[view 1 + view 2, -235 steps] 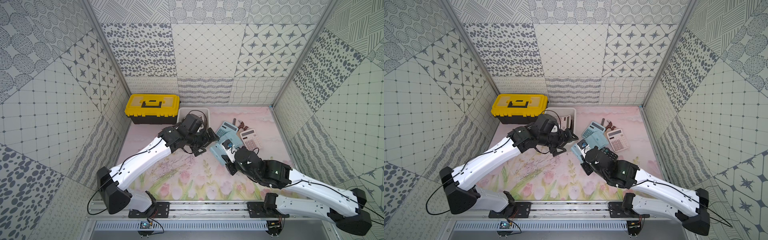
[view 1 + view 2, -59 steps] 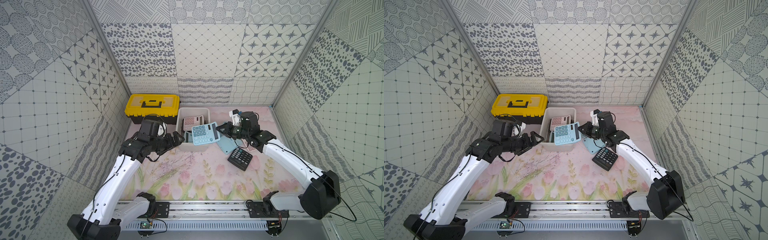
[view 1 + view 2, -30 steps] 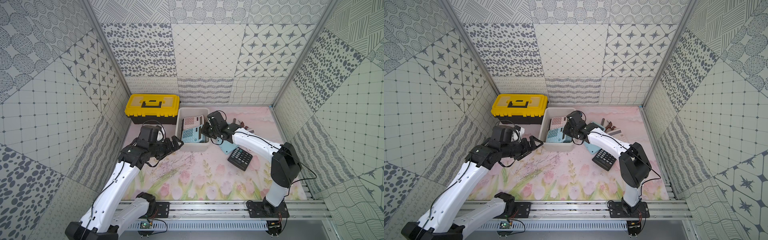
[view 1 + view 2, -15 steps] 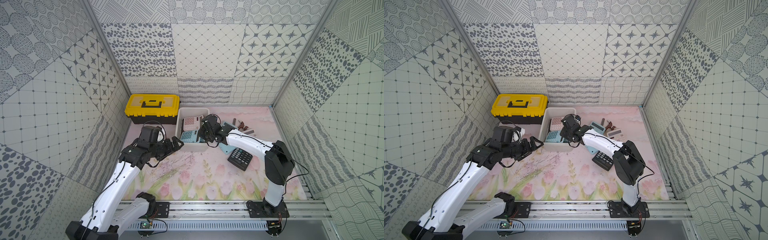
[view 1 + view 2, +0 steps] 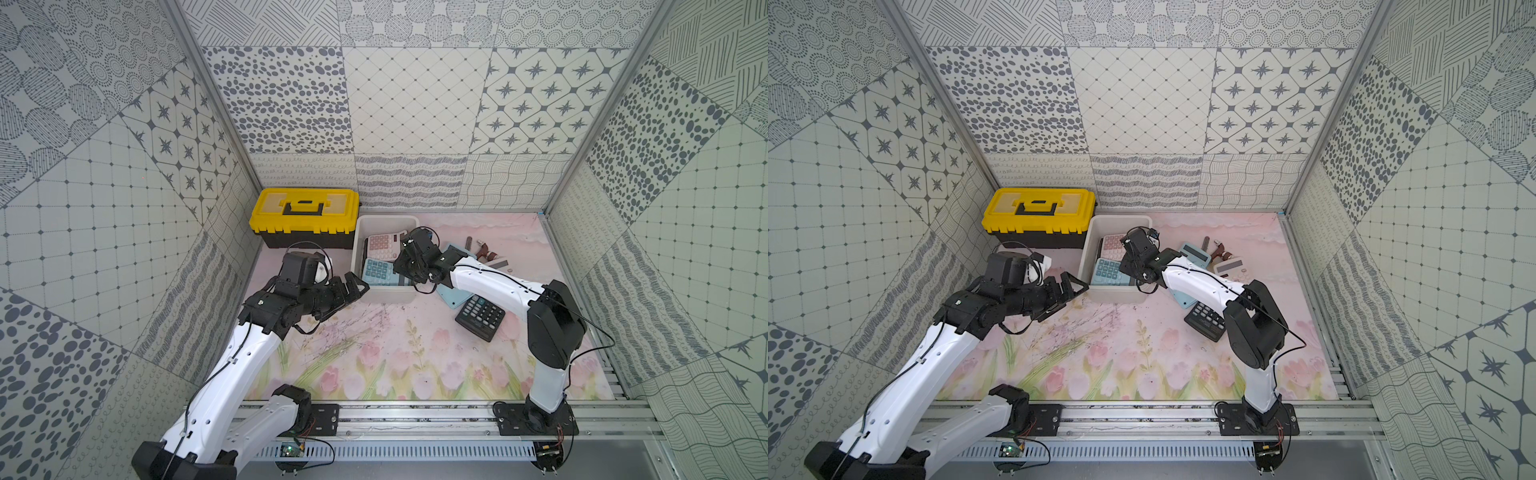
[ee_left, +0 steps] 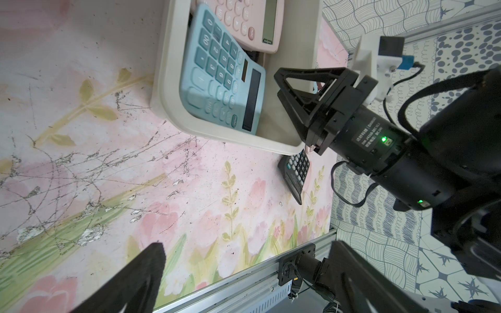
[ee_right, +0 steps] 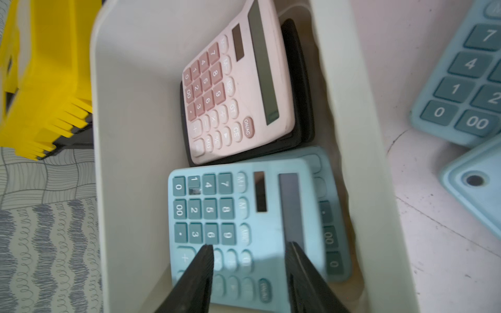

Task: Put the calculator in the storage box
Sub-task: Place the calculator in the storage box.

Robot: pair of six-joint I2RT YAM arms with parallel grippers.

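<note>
- Left arm (image 5: 249,345): stretched forward high over mat. Left gripper (image 5: 356,286) spread wide, empty, tips near storage box (image 5: 386,296) front corner.
- Right arm (image 5: 490,282): elbow raised, forearm reaching across, wrist pitched down into box.
- Blue calculator (image 7: 244,211): lying inside box, near end, beside pink calculator (image 7: 238,89).
- Right gripper (image 7: 249,245): over blue calculator, fingers parted, clamping nothing.
</note>
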